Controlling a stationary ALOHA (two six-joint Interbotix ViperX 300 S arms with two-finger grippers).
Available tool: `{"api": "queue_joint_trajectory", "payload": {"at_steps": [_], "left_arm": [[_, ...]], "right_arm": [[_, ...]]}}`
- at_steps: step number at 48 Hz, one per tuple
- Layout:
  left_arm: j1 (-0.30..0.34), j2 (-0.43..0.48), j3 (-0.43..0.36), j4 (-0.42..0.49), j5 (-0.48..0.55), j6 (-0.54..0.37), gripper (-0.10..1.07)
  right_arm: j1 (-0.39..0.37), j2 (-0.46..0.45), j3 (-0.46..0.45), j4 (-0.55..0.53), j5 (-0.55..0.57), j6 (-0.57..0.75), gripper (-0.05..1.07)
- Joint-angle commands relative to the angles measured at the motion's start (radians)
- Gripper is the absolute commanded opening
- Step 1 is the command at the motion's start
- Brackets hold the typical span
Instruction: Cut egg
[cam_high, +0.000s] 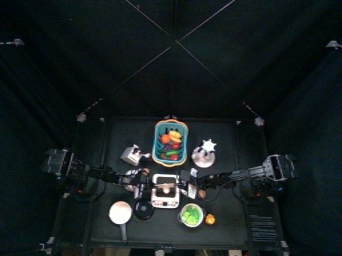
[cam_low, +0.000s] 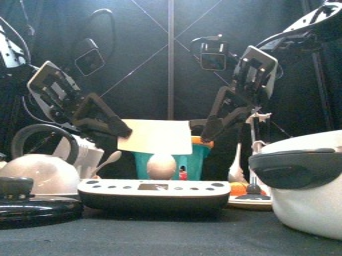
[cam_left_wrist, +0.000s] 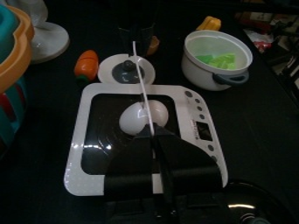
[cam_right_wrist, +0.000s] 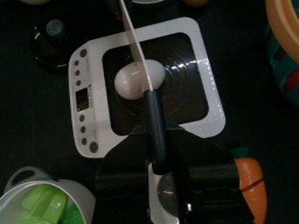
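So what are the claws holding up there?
A thin pale blade, it seems. The left claw pinches one end and the right claw the other, with the blade above the egg.

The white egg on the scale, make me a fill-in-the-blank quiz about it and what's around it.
1. The white egg sits on a white and black ____.
2. The white pot holds something ____ in colour.
3. A thin pale blade lies across the ____.

Missing words: scale; green; egg
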Motion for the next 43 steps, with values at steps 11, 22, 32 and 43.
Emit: {"api": "queue_joint_trajectory", "payload": {"at_steps": [11,22,32,43], "left_arm": [[-0.032,0.032,-0.009,-0.018,0.038,0.003,0.32],[-0.032,0.034,-0.009,-0.018,0.04,0.005,0.32],[-0.029,0.018,-0.009,-0.018,0.04,0.006,0.32],[-0.028,0.003,-0.009,-0.017,0.04,0.006,0.32]], "right_arm": [[-0.017,-0.003,-0.015,0.0,0.014,0.003,0.41],[-0.017,-0.005,-0.021,0.0,0.014,0.003,0.41],[-0.017,-0.012,-0.032,-0.002,0.014,0.003,0.41],[-0.017,-0.017,-0.035,-0.003,0.014,0.003,0.41]]}}
